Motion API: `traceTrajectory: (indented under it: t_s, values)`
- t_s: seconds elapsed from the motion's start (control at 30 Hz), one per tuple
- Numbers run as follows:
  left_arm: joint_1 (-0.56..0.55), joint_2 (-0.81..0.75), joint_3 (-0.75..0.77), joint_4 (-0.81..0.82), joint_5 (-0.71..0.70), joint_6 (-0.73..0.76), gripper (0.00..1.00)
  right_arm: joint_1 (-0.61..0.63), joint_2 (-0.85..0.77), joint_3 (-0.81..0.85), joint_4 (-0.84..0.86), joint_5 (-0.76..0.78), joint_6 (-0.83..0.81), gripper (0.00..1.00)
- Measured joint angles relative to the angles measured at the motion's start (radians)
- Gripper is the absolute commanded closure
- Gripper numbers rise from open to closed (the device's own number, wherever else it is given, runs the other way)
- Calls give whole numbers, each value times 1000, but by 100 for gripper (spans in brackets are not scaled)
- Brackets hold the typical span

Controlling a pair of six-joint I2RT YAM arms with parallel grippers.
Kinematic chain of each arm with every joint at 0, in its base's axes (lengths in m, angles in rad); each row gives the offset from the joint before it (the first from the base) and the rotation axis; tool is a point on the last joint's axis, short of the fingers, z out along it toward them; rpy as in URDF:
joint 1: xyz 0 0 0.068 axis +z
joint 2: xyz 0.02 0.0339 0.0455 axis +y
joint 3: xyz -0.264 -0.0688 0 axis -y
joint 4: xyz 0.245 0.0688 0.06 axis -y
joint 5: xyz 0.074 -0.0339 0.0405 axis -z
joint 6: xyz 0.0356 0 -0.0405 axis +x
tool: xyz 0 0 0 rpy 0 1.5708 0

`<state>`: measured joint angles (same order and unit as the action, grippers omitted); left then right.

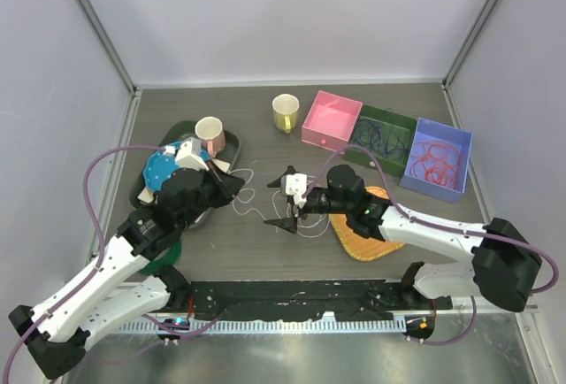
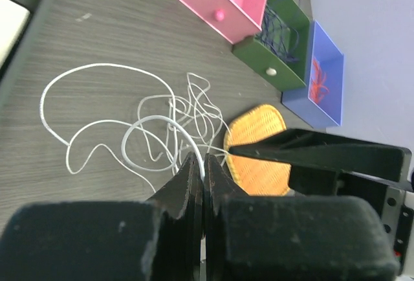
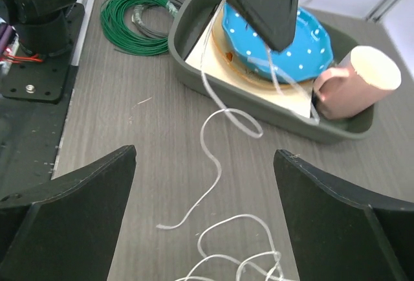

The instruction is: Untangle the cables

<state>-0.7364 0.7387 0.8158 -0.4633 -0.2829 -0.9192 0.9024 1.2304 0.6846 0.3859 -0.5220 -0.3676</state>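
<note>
White cable [image 2: 155, 117] lies mid-tabletop in a loose tangle of overlapping loops, with one wide loop spread toward the left edge. Your left gripper [image 2: 200, 161] is clamped shut on a strand at the left end of the tangle. In the right wrist view that strand rises off the table to its tips. Your right gripper [image 3: 206, 158] has its jaws spread wide, holds nothing, and sits over the right side of the tangle with cable loops lying between its fingers.

Two other cables are apart from the tangle, in a row of boxes at the far right corner. The dark blue cable [image 1: 378, 141] is in the green box [image 1: 389, 117] and the red cable [image 1: 435, 161] is in the blue box [image 1: 447, 126]. The pink box [image 1: 332, 114] stands just left of them.

An orange woven mat [image 1: 367, 241] lies under your right arm, beside the tangle. A dark tray [image 3: 194, 83] near the left edge holds a blue dotted plate [image 3: 310, 41] and a pink mug [image 3: 352, 80]. A green coil [image 3: 132, 22] lies by the tray, on its near side.
</note>
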Motion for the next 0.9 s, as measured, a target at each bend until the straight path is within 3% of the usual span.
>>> traceTrajectory:
  t_s: [0.2, 0.57, 0.6, 0.63, 0.7, 0.8, 0.83, 0.9]
  values:
    - [0, 40, -13, 5, 109, -37, 100, -1, 86, 12, 71, -56, -98, 5]
    - [0, 45, -40, 29, 191, -59, 100, -1, 249, 63, 171, -77, -74, 6]
    - [0, 45, -41, 30, 193, -61, 100, -1, 260, 73, 176, -79, -72, 10]
    - [0, 45, -43, 33, 198, -64, 100, -1, 269, 82, 182, -80, -70, 31]
    - [0, 45, -43, 34, 199, -66, 100, -1, 280, 94, 192, -84, -69, 96]
    - [0, 43, -44, 35, 197, -68, 98, -1, 282, 100, 190, -83, -51, 99]
    - [0, 41, -44, 35, 195, -68, 93, -1, 282, 101, 185, -82, -47, 99]
    - [0, 32, -45, 34, 187, -68, 70, -1, 282, 105, 177, -81, -39, 99]
